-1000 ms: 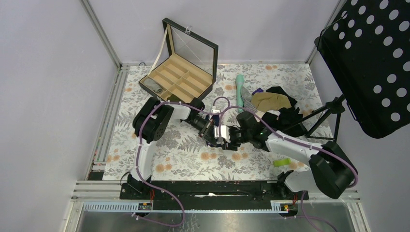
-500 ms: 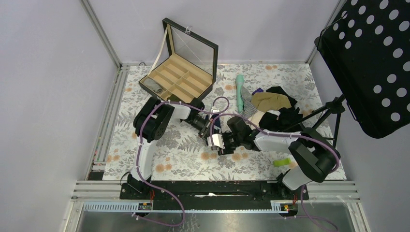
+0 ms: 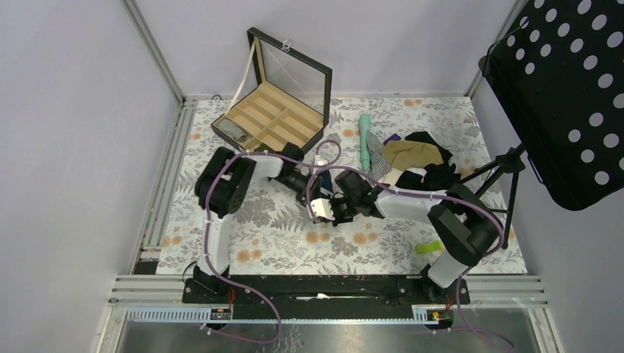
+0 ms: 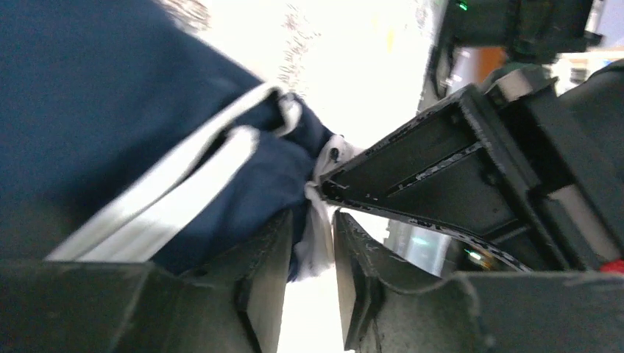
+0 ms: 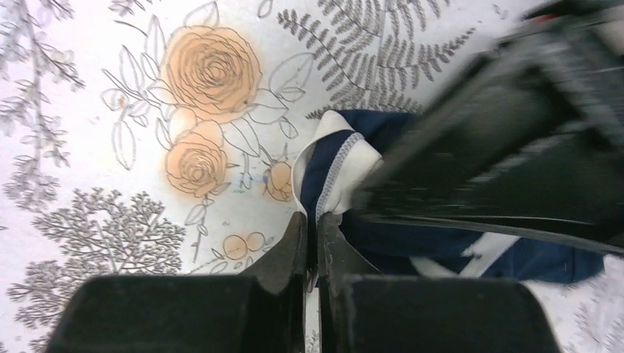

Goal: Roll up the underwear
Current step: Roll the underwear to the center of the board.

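The underwear [image 4: 110, 110] is dark navy cloth with a white waistband, bunched on the floral table cover between both grippers [image 3: 324, 194]. My left gripper [image 4: 309, 220] has its jaws a little apart, and a fold of white and navy cloth hangs loosely in the gap. In the right wrist view my right gripper [image 5: 313, 220] is shut on a white-edged corner of the underwear [image 5: 331, 165]. The two grippers nearly touch, tip to tip, at the middle of the table, the left gripper [image 3: 313, 200] beside the right gripper [image 3: 332, 209]. The right gripper's finger [image 4: 441, 169] fills the right part of the left wrist view.
An open wooden box [image 3: 272, 118] with compartments stands at the back left. A teal object [image 3: 365, 140], a tan garment [image 3: 412, 154] and black clothes [image 3: 441, 176] lie at the back right. A black perforated stand [image 3: 566, 95] rises on the right. A green item [image 3: 429, 247] lies front right.
My right gripper has moved down beside the left one and has shut on the cloth's corner. The left gripper's jaws, shut before, have parted a little.
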Controlling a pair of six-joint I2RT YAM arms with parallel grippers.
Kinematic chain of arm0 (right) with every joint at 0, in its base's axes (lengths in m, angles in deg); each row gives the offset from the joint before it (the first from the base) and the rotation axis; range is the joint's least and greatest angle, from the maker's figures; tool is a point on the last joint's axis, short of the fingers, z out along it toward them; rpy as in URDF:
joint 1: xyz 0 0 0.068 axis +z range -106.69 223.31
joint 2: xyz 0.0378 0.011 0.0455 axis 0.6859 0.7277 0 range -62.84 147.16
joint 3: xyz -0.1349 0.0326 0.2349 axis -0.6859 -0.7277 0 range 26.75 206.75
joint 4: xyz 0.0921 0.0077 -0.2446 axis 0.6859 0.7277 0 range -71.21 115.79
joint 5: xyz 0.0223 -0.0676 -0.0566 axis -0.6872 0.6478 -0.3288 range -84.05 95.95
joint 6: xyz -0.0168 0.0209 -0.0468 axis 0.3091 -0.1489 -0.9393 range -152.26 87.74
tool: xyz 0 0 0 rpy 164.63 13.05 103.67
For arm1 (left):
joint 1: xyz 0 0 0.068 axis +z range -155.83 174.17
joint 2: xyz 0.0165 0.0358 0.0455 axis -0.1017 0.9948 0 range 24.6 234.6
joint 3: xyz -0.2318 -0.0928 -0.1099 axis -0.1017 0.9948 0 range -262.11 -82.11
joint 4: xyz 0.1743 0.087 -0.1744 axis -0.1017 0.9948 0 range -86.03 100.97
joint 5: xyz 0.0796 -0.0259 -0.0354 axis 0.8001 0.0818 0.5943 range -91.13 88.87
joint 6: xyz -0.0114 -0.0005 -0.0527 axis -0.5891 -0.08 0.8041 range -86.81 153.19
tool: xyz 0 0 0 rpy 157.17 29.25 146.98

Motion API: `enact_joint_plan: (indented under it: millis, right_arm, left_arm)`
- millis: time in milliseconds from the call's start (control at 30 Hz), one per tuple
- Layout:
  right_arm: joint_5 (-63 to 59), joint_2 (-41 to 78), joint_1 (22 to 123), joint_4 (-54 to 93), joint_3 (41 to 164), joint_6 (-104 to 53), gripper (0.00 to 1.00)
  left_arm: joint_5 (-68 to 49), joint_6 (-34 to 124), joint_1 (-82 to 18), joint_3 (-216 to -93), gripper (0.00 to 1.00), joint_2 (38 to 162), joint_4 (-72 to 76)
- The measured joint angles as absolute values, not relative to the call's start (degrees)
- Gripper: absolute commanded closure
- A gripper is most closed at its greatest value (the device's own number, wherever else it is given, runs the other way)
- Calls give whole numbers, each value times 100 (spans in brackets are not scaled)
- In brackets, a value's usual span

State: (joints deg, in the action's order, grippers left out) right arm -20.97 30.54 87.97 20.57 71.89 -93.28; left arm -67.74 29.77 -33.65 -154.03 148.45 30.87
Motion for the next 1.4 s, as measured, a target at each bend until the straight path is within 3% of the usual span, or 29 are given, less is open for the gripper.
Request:
enact_joint_plan:
  millis: [333,533,667,867,1067,1400]
  right_arm:
    - [-3382,4667,8423,4693,9532,-8829,100]
    - [-4307,6007,8054,6308,11117,-8412,100]
    - [-5078,6835,7737,7219,11895,-8121,98]
    - [-5795,7491,7361,7960,12227,-7710,97]
    - [-6068,7764,7247,8151,12337,-7304,97]
    - [-6282,7898,7175,8102,12345,-6853,97]
  left_arm:
    - [-4876,2754,-1795,-14559,55,11835,2458]
    - [-3805,2369,-1933,-13228,54,9652,1959]
    - [-3384,1392,-2283,-12874,54,8832,1909]
    - [-3128,-557,-3596,-12813,58,8898,2259]
    - [-3093,-1541,-4729,-13106,62,10257,2514]
    - [-2863,-1956,-4991,-13355,58,11435,2329]
